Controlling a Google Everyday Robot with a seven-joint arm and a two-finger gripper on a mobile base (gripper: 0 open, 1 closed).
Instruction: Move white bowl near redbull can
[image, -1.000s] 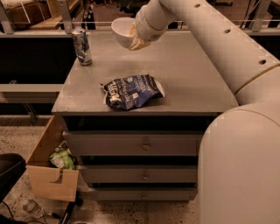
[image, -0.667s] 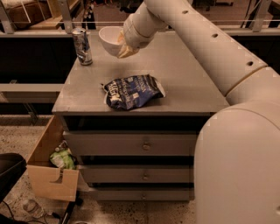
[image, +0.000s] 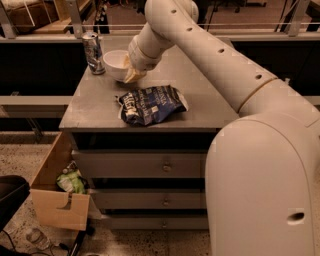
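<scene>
Smooth, glossy white on the white bowl (image: 114, 62), like glazed ceramic. Shiny silver-and-blue metal on the redbull can (image: 93, 52). Pale yellowish, matt, plastic-looking finish on the gripper (image: 131, 75), clamped on the bowl's right rim, near the can. Smooth cream hard shell with a soft sheen on the arm (image: 210, 55). Crinkled, glossy film on the blue-and-white snack bag (image: 150, 104). Matt, even grey on the tabletop (image: 200, 95) and drawer fronts (image: 145, 165). Plain matt brown on the cardboard box (image: 55, 207). Speckled, rough-looking floor (image: 20, 155).
</scene>
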